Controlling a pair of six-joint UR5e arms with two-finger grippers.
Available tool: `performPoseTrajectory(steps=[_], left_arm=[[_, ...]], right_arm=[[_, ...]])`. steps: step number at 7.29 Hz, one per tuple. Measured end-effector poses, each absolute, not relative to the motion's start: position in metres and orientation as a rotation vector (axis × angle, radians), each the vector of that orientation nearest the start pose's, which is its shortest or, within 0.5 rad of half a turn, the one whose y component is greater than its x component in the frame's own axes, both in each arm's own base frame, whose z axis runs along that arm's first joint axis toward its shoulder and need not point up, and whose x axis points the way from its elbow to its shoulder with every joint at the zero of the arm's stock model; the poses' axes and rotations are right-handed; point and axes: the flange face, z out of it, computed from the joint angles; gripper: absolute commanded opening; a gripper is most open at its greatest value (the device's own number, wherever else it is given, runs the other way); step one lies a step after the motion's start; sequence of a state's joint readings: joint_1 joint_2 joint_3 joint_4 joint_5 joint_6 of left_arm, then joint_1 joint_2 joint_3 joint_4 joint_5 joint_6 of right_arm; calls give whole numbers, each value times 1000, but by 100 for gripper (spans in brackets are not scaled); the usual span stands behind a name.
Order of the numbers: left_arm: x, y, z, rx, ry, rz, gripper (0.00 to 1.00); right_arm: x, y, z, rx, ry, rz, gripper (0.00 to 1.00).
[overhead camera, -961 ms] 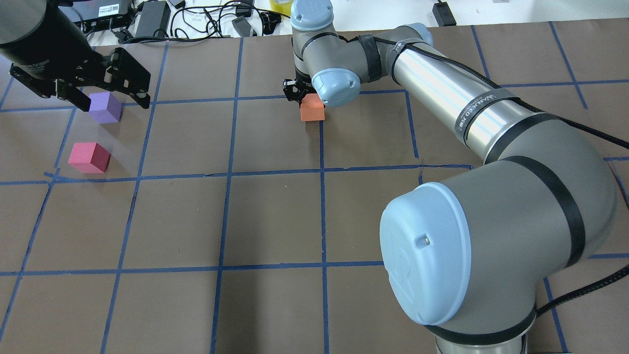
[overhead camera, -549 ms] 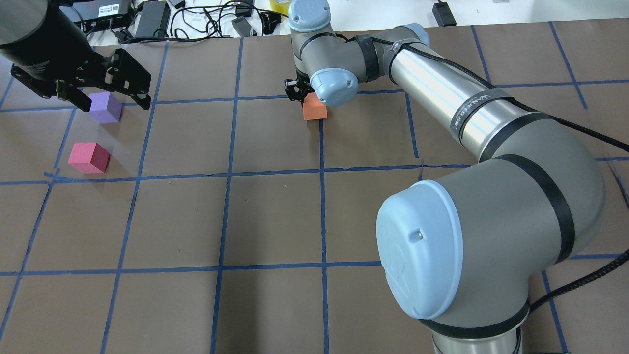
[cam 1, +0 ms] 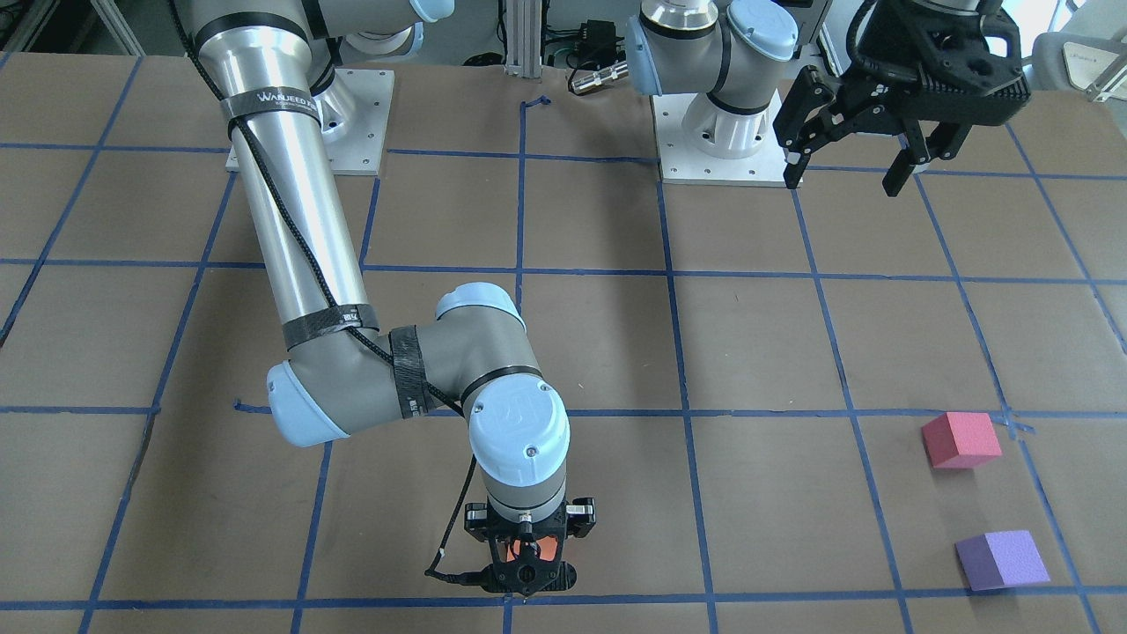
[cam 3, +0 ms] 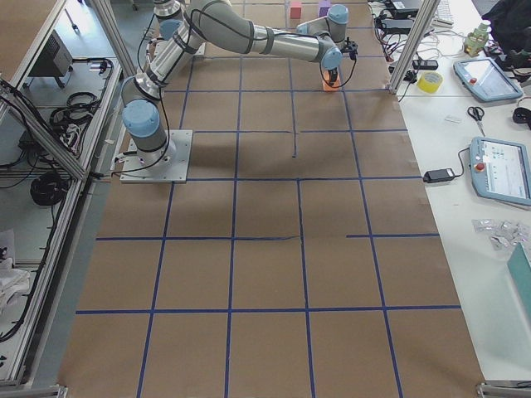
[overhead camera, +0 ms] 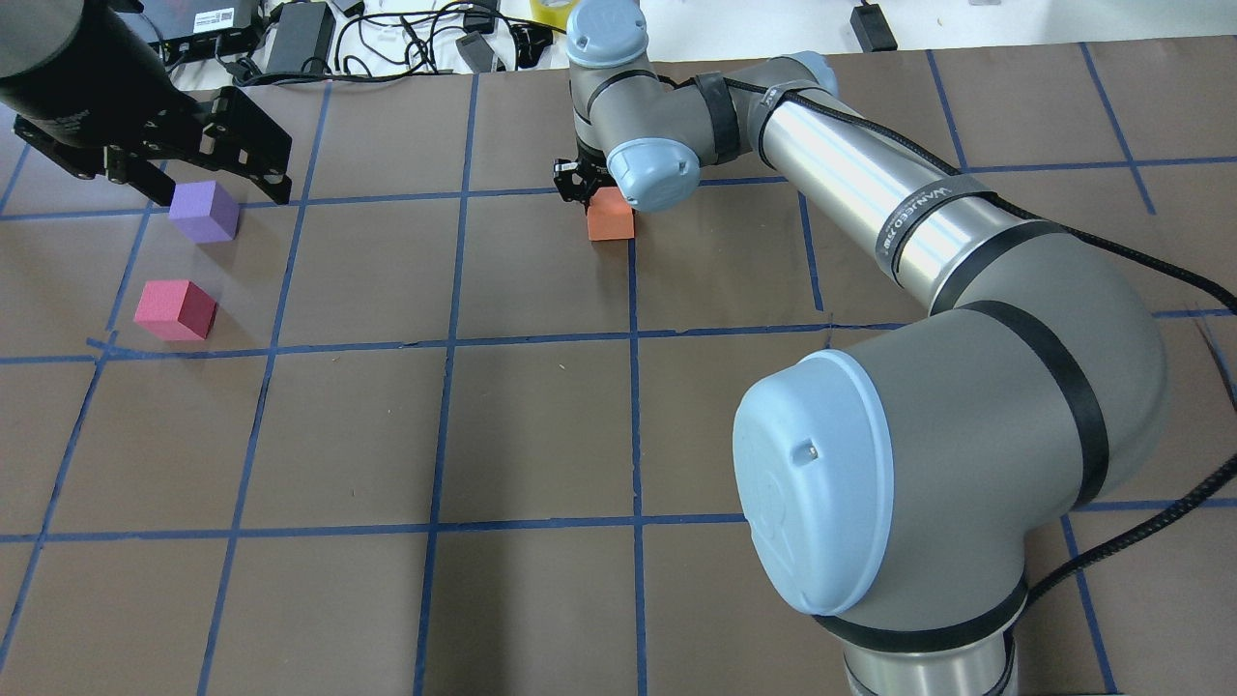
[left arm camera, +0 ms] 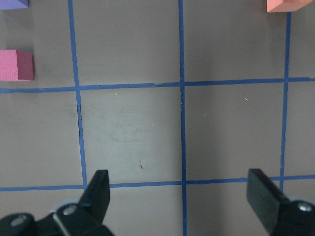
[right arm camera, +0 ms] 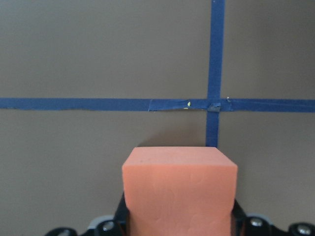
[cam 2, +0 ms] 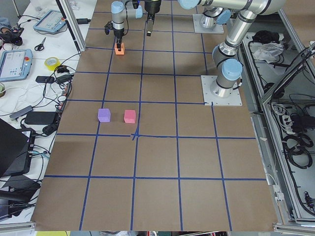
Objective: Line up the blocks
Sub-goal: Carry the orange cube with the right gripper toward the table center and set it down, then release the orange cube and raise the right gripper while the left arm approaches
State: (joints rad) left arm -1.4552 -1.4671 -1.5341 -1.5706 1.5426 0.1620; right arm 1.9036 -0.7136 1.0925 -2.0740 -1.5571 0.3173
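The orange block (overhead camera: 611, 217) is pinched in my right gripper (overhead camera: 591, 189) at the far middle of the table, beside a tape crossing. It fills the lower part of the right wrist view (right arm camera: 179, 183) and shows between the fingers in the front view (cam 1: 539, 548). I cannot tell whether it touches the paper. The purple block (overhead camera: 203, 212) and the pinkish-red block (overhead camera: 175, 310) sit apart at the far left, one behind the other. My left gripper (overhead camera: 216, 191) is open and empty, raised high over the table (cam 1: 843, 176).
Brown paper with a blue tape grid (overhead camera: 633, 333) covers the table. Cables and power bricks (overhead camera: 300, 34) lie beyond the far edge. My right arm's elbow (overhead camera: 899, 474) looms over the near right. Both arm bases (cam 1: 722, 132) stand on the robot's side.
My right arm has lowered slightly with the orange block still gripped. My left gripper has drawn back a little, uncovering more of the purple block. The purple and pinkish-red blocks have not moved.
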Motion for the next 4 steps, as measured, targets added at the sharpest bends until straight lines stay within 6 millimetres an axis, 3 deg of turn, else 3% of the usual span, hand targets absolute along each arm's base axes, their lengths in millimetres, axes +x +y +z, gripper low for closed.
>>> performPoseTrajectory(steps=[1,3,4], left_arm=[[-82,-473,553,84,3140,-223,100],[-81,-478,548,89,3146,-216,100],[-78,-482,549,106,3144,-247,100]], right_arm=[[388,-709,210,-24,3083,-181,100],[388,-709,218,-14,3077,-194,100],[388,-707,233,2,3062,-204,100]])
